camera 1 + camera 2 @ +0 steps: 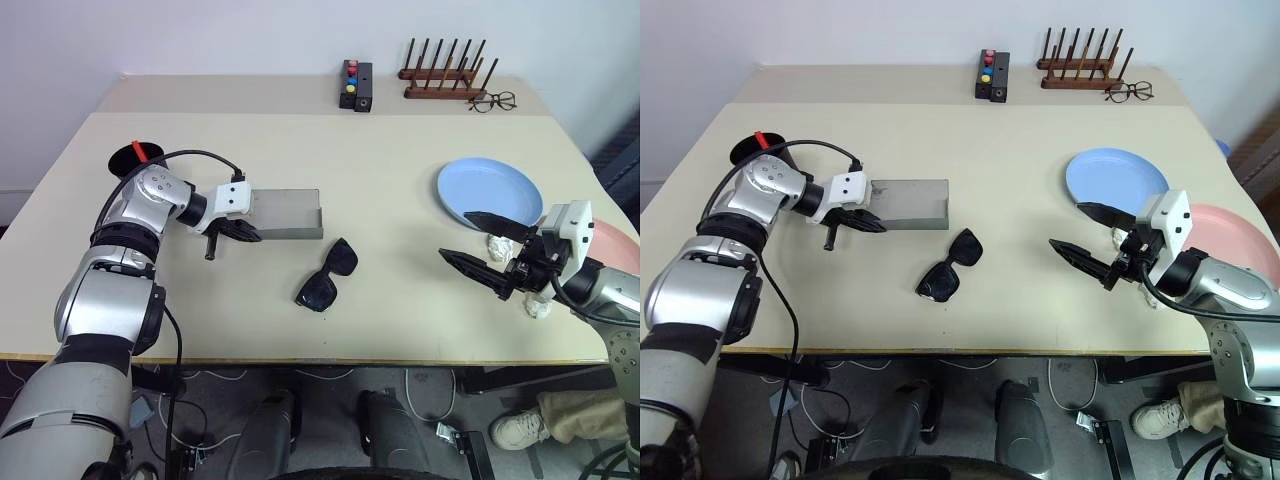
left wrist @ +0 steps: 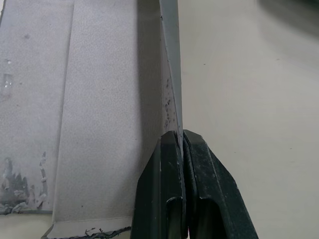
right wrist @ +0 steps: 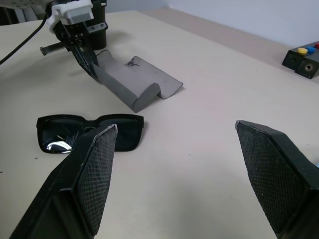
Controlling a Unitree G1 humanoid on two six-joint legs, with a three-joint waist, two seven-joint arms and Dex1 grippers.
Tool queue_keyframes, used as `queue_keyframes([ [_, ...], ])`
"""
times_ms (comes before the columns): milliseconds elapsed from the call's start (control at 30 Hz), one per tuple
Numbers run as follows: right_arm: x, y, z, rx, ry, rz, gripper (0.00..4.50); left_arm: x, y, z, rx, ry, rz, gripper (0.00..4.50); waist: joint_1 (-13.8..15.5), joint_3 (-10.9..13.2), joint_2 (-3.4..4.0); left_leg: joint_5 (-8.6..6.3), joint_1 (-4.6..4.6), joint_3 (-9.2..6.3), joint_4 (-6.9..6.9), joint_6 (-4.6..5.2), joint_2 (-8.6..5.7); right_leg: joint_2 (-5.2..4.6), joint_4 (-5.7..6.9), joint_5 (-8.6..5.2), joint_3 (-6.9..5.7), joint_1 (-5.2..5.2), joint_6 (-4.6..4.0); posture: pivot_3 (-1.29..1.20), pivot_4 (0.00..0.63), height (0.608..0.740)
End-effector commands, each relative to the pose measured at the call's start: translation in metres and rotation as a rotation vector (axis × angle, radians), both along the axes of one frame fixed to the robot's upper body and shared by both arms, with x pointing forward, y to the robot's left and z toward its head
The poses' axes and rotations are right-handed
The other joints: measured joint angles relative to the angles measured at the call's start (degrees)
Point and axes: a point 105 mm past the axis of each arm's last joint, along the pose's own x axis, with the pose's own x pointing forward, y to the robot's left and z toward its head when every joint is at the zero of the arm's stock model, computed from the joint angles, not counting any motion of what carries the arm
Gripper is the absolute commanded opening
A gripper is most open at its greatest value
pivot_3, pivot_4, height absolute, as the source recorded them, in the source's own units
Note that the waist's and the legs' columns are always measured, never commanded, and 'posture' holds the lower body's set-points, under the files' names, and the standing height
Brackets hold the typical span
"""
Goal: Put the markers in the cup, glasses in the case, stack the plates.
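Two lenses of the glasses [image 1: 327,274] lying flat, long axis diagonal

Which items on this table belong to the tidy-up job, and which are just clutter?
Job: marker, cup, sunglasses, case, blue plate, pink plate.
Clutter: button box, wooden rack, clear spectacles.

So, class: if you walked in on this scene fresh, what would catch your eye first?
Probably the left gripper, shut on the edge of the grey case near the table's left side. Just in front of the case lie black sunglasses, folded shut on the table. On the right, the right gripper hangs open near a light blue plate.
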Motion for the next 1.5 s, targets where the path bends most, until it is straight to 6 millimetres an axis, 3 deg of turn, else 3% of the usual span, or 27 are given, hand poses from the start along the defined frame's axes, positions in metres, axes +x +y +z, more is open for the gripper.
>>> queue_keyframes([
  [33, -0.002, 0.000, 0.009, 0.000, -0.048, 0.004, 3.91, 0.004, -0.002, 0.010, 0.004, -0.051, -0.011, 0.05, 0.00, 0.00, 0.00, 0.00, 0.00, 0.00, 0.00, 0.00, 0.00, 0.00, 0.00, 0.00, 0.00, 0.00, 0.00, 0.00, 0.150, 0.740],
  [67, -0.002, 0.000, 0.009, 0.000, -0.048, 0.004, 3.91, 0.004, -0.002, 0.010, 0.002, -0.051, -0.007, 0.05, 0.01, 0.00, 0.00, 0.00, 0.00, 0.00, 0.00, 0.00, 0.00, 0.00, 0.01, 0.00, 0.00, 0.00, 0.00, 0.00, 0.150, 0.740],
  [167, -0.002, 0.000, 0.009, -0.001, -0.048, 0.002, 3.91, 0.005, -0.004, 0.011, -0.011, -0.028, 0.004, 0.86, 0.01, 0.00, 0.00, 0.00, 0.00, 0.00, 0.00, 0.00, 0.00, 0.00, 0.01, 0.00, 0.00, 0.00, 0.00, 0.00, 0.150, 0.740],
  [400, -0.002, -0.001, 0.010, -0.004, -0.048, 0.001, 3.91, 0.007, -0.006, 0.016, -0.035, -0.049, 0.010, 4.49, -0.02, 0.00, 0.00, 0.00, 0.00, 0.00, 0.01, 0.00, 0.00, 0.00, 0.02, 0.00, 0.00, 0.00, 0.00, 0.00, 0.150, 0.740],
  [533, -0.002, -0.001, 0.008, -0.006, -0.038, 0.007, 3.91, 0.009, -0.013, 0.044, -0.138, -0.091, -0.010, 4.49, 0.00, 0.00, 0.00, 0.00, 0.00, 0.00, 0.01, 0.00, 0.00, 0.00, 0.02, 0.00, 0.00, 0.00, 0.00, 0.00, 0.150, 0.740],
  [633, -0.003, -0.003, 0.004, -0.017, -0.019, 0.013, 3.91, 0.010, -0.024, 0.075, -0.279, -0.102, -0.024, 4.49, 0.10, 0.00, 0.00, 0.00, -0.02, 0.00, 0.06, 0.00, 0.00, 0.00, 0.03, 0.00, -0.01, 0.00, 0.00, 0.00, 0.150, 0.740],
  [767, -0.006, -0.011, -0.006, -0.049, 0.020, 0.021, 3.91, 0.005, -0.054, 0.136, -0.619, -0.046, -0.050, 4.49, 0.27, 0.00, -0.01, -0.02, -0.03, 0.00, 0.14, 0.04, -0.01, 0.00, 0.03, -0.01, -0.04, 0.07, 0.02, 0.00, 0.150, 0.740],
  [867, -0.009, -0.013, -0.006, -0.056, 0.010, 0.046, 3.91, -0.008, -0.077, 0.152, -0.803, 0.021, -0.061, 4.49, -0.15, -0.02, 0.03, -0.05, 0.00, -0.03, 0.16, 0.09, -0.01, 0.00, 0.04, -0.03, -0.02, 0.12, 0.05, 0.00, 0.150, 0.740],
  [967, -0.013, -0.010, -0.002, -0.041, -0.016, 0.092, 3.91, -0.024, -0.096, 0.139, -0.898, 0.158, 0.006, 4.49, -0.75, -0.06, 0.11, -0.07, 0.08, -0.02, 0.13, 0.11, 0.00, 0.00, 0.10, -0.05, 0.05, 0.12, 0.07, 0.00, 0.150, 0.740],
  [1133, -0.015, -0.007, 0.000, -0.045, -0.026, 0.146, 3.91, -0.048, -0.113, 0.075, -0.752, 0.281, 0.198, 4.49, -0.68, -0.04, 0.09, -0.07, 0.23, -0.01, 0.07, 0.11, 0.03, 0.05, 0.31, -0.05, 0.16, 0.11, 0.06, 0.00, 0.150, 0.740],
  [1200, -0.014, -0.009, 0.000, -0.060, -0.022, 0.148, 3.91, -0.059, -0.116, 0.062, -0.731, 0.314, 0.240, 4.49, -0.29, -0.04, 0.09, -0.06, 0.22, -0.01, 0.12, 0.10, 0.03, 0.07, 0.29, -0.04, 0.16, 0.12, 0.04, 0.00, 0.150, 0.740],
  [1267, -0.012, -0.008, 0.001, -0.062, -0.026, 0.150, 3.91, -0.071, -0.116, 0.054, -0.720, 0.365, 0.267, 4.49, -0.02, -0.04, 0.09, -0.07, 0.19, -0.01, 0.18, 0.09, 0.02, 0.06, 0.23, -0.05, 0.17, 0.15, 0.03, 0.00, 0.150, 0.740],
  [1500, -0.014, -0.003, -0.001, -0.059, -0.023, 0.159, 3.91, -0.074, -0.107, 0.043, -0.678, 0.575, 0.504, 4.49, 0.37, -0.04, 0.09, -0.08, 0.21, -0.07, 0.22, 0.08, 0.01, 0.05, 0.05, -0.07, 0.11, 0.30, 0.02, 0.00, 0.150, 0.740],
])
